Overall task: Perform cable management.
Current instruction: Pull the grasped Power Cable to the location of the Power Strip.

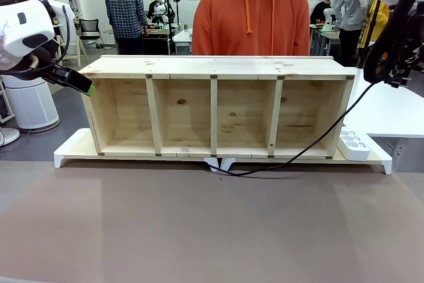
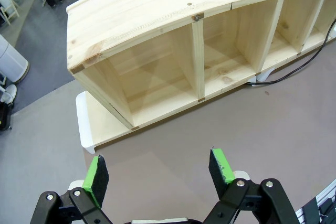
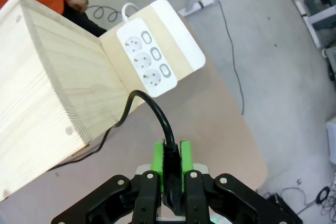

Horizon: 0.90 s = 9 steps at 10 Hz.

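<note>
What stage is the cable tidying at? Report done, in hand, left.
Done: the right pincer has shut on the cable, held up beside the shelf's right end.
In hand: the cable hangs slack, trailing along the tabletop in front of the shelf.
Left: nothing looks routed yet; the power strip lies on the white base, and the left pincer hovers open and empty off the shelf's left end.

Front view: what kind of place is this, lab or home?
Likely a robotics lab or workshop, not a home. Behind the wooden shelf stands another robot rig on a table, with people working around it, and loose cables trail over the grey floor by the power strip.
</note>
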Motion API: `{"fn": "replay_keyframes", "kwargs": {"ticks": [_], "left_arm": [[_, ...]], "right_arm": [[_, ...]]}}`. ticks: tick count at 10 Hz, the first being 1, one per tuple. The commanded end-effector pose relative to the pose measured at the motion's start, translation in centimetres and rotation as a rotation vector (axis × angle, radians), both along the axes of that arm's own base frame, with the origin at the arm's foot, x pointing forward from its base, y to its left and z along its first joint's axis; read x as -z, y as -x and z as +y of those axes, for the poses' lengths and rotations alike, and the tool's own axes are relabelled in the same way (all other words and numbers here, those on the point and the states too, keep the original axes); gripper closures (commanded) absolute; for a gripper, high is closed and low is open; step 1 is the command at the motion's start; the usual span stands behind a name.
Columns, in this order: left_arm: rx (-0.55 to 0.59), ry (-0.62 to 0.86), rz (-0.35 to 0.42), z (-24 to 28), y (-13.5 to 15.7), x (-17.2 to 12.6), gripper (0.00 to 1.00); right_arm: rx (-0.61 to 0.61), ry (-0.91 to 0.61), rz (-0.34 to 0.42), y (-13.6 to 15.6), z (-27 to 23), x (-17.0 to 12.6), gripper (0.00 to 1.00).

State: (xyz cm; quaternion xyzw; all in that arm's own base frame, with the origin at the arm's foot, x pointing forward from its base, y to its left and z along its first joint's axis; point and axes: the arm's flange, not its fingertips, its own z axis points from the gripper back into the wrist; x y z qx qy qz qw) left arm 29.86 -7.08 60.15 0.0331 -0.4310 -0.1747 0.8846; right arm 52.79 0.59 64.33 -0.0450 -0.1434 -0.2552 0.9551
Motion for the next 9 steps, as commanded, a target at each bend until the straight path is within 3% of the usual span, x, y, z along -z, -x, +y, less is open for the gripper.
{"fn": "replay_keyframes", "kwargs": {"ticks": [1,5,8,9], "left_arm": [[-0.006,0.010,-0.007,0.0,-0.1,0.1,0.00],[-0.006,0.010,-0.007,0.0,-0.1,0.1,0.00],[-0.006,0.010,-0.007,0.0,-0.1,0.1,0.00],[-0.006,0.010,-0.007,0.0,-0.1,0.1,0.00]], "right_arm": [[0.008,0.037,-0.013,-0.2,0.0,-1.1,0.84],[0.000,0.099,-0.032,-1.2,1.3,-3.4,0.84],[-0.057,0.245,-0.006,-1.8,2.1,-3.0,0.84],[-0.066,0.226,-0.013,-1.8,2.0,-3.0,0.84]]}}
